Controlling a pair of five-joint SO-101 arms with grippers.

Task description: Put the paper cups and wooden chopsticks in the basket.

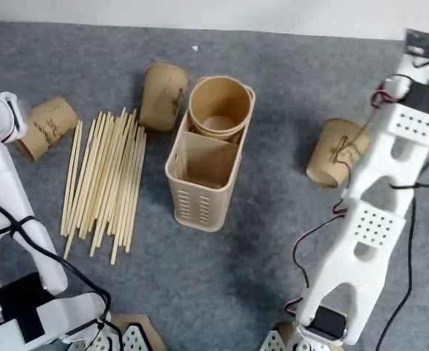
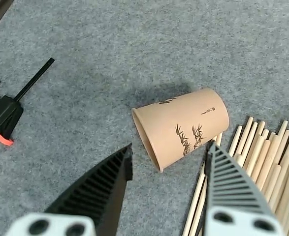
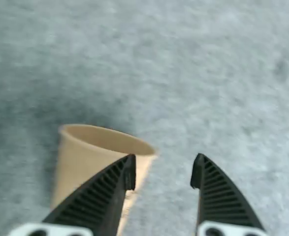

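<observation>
Wooden chopsticks (image 1: 104, 183) lie heaped beside the basket (image 1: 199, 208), which holds one paper cup (image 1: 232, 99). Left gripper (image 2: 170, 147) hovers over a fallen cup (image 2: 181, 128), right gripper (image 3: 165, 157) over another cup (image 3: 78, 160) — fingers apart on both.

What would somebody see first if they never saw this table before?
Probably the tan basket in the middle, with a paper cup standing in its far compartment. Next, the big fan of wooden chopsticks lying beside it, and the left claw open over a tipped cup.
</observation>
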